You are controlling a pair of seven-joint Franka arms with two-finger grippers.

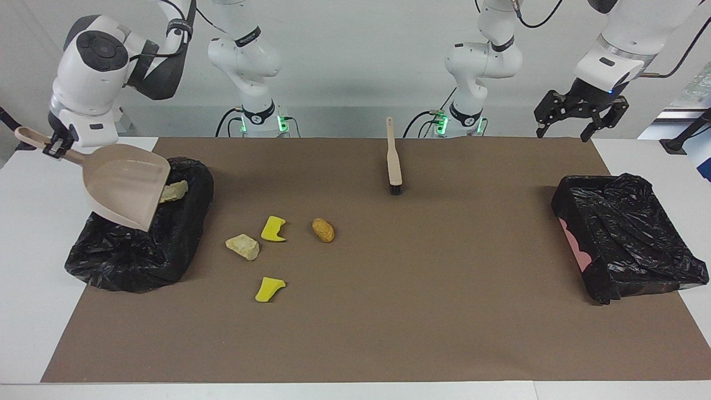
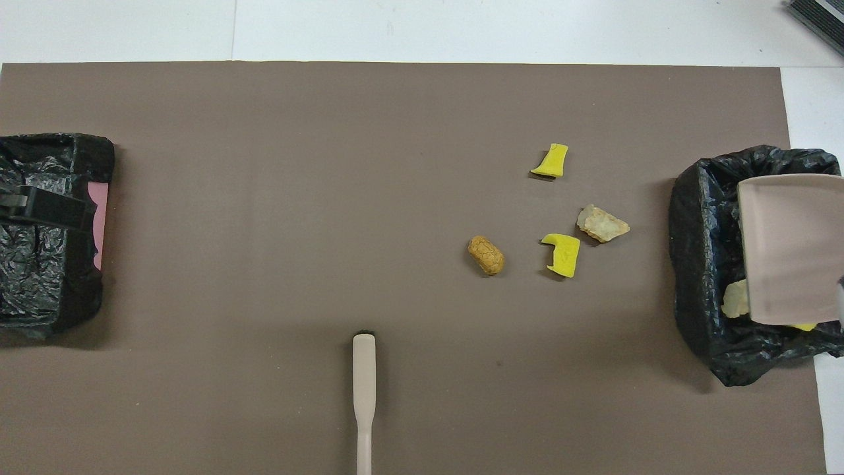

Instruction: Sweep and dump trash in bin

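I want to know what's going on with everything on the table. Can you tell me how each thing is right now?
Right gripper: shut on the dustpan handle.
Dustpan: held up, tilted over the bin.
Bin: bagged, trash inside.
Second bin: bagged, nothing seen inside.
Four scraps: loose on the mat.
Brush: lying untouched.
Left gripper: open, waiting above the second bin.

Two bins (bag-lined), one dustpan, one brush, four loose scraps
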